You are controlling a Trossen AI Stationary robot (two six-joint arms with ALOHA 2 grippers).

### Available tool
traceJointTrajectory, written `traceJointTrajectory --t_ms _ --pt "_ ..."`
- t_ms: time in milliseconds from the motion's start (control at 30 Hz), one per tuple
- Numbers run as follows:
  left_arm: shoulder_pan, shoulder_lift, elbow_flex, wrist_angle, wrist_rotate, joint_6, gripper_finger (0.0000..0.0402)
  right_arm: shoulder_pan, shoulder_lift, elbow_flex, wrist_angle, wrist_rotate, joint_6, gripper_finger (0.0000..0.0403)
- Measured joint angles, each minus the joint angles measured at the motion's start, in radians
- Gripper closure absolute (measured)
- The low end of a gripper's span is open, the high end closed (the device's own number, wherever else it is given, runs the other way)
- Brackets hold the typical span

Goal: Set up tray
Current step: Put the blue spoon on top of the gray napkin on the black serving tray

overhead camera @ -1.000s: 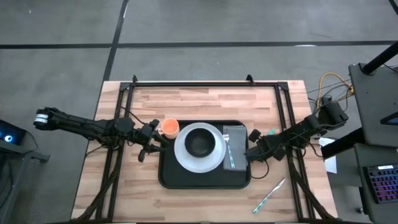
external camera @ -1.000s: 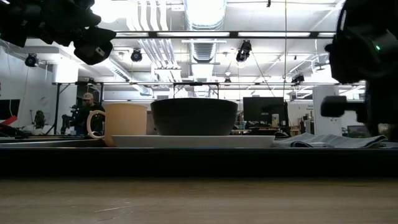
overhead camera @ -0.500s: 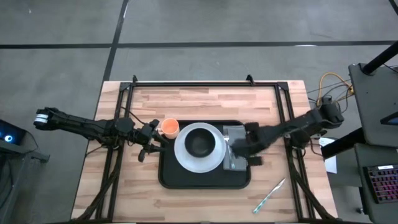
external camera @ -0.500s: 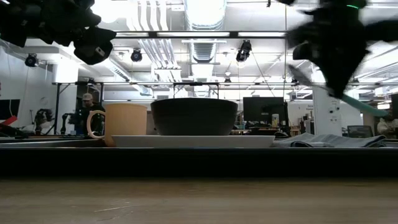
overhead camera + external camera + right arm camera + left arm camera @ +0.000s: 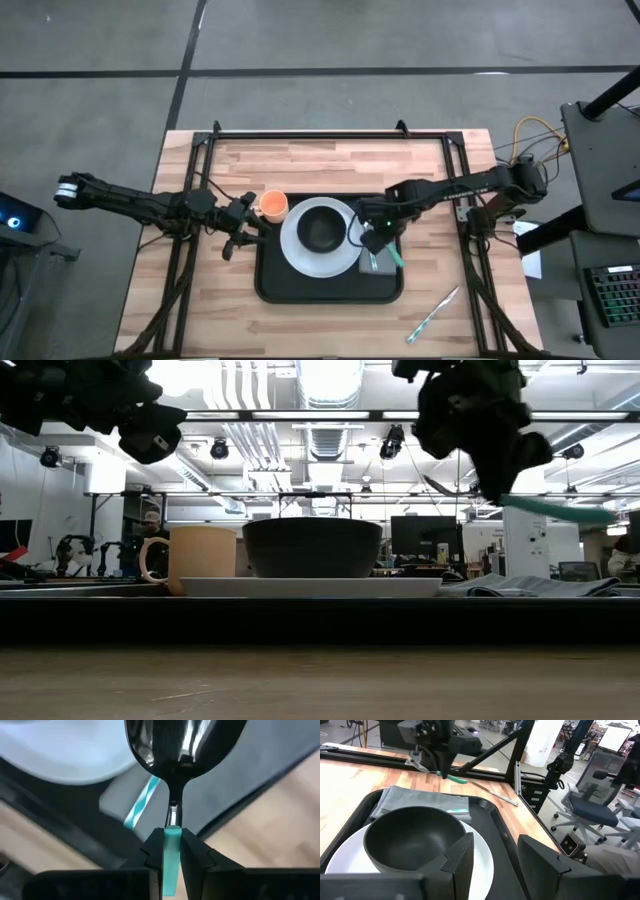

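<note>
The black tray (image 5: 330, 290) carries a white plate (image 5: 296, 250) with a dark bowl (image 5: 322, 230) on it. An orange mug (image 5: 273, 205) stands at its far left corner and a grey cloth (image 5: 372, 268) lies on its right part. A teal-handled fork (image 5: 142, 802) lies on the cloth. My right gripper (image 5: 370, 238) hangs over the cloth beside the plate, shut on a teal-handled spoon (image 5: 555, 510). My left gripper (image 5: 240, 228) waits open above the tray's left edge, near the mug. My right gripper pinches the spoon between its two fingers (image 5: 192, 847) at the front end of the teal handle (image 5: 171, 832), where it meets the metal neck. The spoon bowl (image 5: 185, 740) sticks out ahead of the fingertips. The spoon is lifted clear, about level, and its handle (image 5: 395, 255) trails toward the table's right.
A teal-handled knife (image 5: 432, 315) lies on the wooden table (image 5: 330, 165) near its right near corner. Black frame rails (image 5: 330, 133) run along the far edge and down both sides. In the low view, the mug (image 5: 200, 558) and bowl (image 5: 312, 547) rise above the tray rim.
My right gripper has carried the spoon from the tray's right edge toward the table's left, across the cloth to the plate's rim, and has risen. The spoon has tipped from slanting down to about level. The left arm has kept still.
</note>
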Motion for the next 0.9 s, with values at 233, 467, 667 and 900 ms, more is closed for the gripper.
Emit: traceJointTrajectory --t_ms 233,467,667,900 --pt "0.000 0.000 0.000 0.000 0.000 -0.090 0.0268 -0.001 0.000 -0.047 -0.003 -0.090 0.193 0.0377" --pt "0.000 0.000 0.000 0.000 0.000 -0.093 0.0268 -0.045 -0.035 -0.167 0.197 -0.055 0.386 0.0377" --pt "0.000 -0.002 0.000 0.001 0.000 -0.097 0.0268 -0.058 -0.041 -0.303 0.353 -0.025 0.511 0.0377" --pt "0.000 -0.002 0.000 0.001 0.000 -0.154 0.0268 -0.064 -0.053 -0.310 0.251 -0.031 0.547 0.0377"
